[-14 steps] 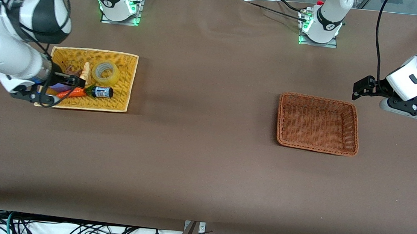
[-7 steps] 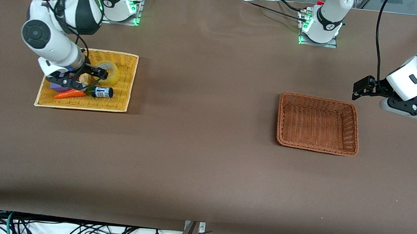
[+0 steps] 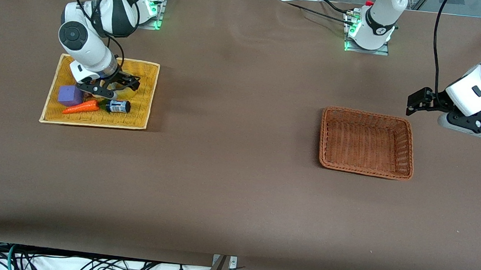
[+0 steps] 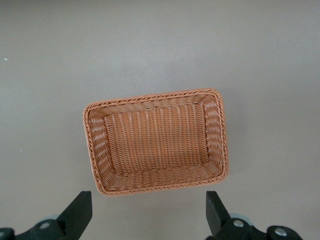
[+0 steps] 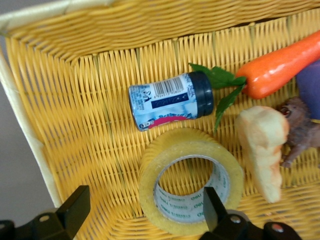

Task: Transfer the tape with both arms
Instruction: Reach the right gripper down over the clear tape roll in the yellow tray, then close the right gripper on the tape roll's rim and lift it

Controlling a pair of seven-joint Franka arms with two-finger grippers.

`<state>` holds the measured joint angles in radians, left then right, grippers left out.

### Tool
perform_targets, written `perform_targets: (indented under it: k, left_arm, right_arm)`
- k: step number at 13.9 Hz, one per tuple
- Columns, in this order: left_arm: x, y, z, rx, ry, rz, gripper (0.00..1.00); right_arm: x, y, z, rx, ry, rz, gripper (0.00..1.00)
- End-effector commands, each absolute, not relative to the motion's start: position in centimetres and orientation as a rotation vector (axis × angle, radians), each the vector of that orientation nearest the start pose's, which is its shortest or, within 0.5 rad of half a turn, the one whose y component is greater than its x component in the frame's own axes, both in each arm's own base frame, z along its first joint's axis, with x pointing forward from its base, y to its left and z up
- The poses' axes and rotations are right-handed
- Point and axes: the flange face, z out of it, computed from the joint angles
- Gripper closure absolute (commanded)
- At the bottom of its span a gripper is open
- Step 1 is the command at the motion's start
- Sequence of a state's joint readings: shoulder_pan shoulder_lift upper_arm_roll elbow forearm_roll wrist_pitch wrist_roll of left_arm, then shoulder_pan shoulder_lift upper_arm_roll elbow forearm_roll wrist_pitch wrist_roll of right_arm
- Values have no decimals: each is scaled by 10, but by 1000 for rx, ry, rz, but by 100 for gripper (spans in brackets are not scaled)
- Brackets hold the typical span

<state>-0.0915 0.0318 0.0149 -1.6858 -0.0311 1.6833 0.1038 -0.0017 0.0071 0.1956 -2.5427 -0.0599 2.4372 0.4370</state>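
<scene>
Right gripper (image 3: 116, 86) hangs low over the yellow basket (image 3: 147, 100), directly above the tape (image 5: 192, 180); fingers (image 5: 75, 207) spread wide, nothing held. The tape lies flat in that basket, hole facing up, toward the right arm's end of the desk (image 3: 235, 195); mostly hidden under the gripper in the front view, plain in the right wrist view. Crowding it: a small dark bottle (image 5: 172, 100) just beside it, a pale bread-like piece (image 5: 262, 150) close on another side, an orange carrot (image 5: 282, 65) a little off.

Left gripper (image 3: 453, 116) waits in the air near the brown basket (image 3: 409, 143), which holds nothing; fingers (image 4: 75, 212) wide apart, empty.

Step in hand, as I judge it: the pick. Best to straddle the ring wall, one finger into the core, one outside; descend straight; keep clear of the bottle so it does not roll; close only once seated low on the roll.
</scene>
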Motion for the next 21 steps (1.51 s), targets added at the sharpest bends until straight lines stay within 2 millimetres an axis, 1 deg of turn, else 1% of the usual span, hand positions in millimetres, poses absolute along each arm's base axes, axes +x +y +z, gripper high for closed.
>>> perform_targets:
  k: [1,7,12,14,15,16,17,18,19,21]
  left_arm:
    - [569,-48,568,-3137,300,60,0]
    - [569,-48,569,-3138,297,58,0]
    - [569,-48,569,-3138,297,58,0]
    - [569,-48,569,-3138,297,58,0]
    - [569,-48,569,-3138,297,58,0]
    - [569,-48,569,-3138,297,58,0]
    - [569,-48,569,-3138,297,58,0]
    - [569,-48,569,-3138,297,58,0]
    - [569,-49,569,-3137,300,58,0]
    - [569,-48,569,-3138,298,58,0]
  right_arm:
    - [420,88,243,-3171,321,113,0]
    - [415,89,215,-3155,310,118,0]
    - [404,88,208,-3159,309,139,0]
    - [397,87,202,-3149,305,104,1]
    - [396,88,200,-3148,300,102,17]
    - [396,88,200,-3149,297,106,59]
    - [397,89,201,-3152,283,113,86]
    - [398,88,202,-3154,269,113,98]
    - [399,89,202,-3156,245,113,100]
    - [401,90,204,-3159,231,119,100]
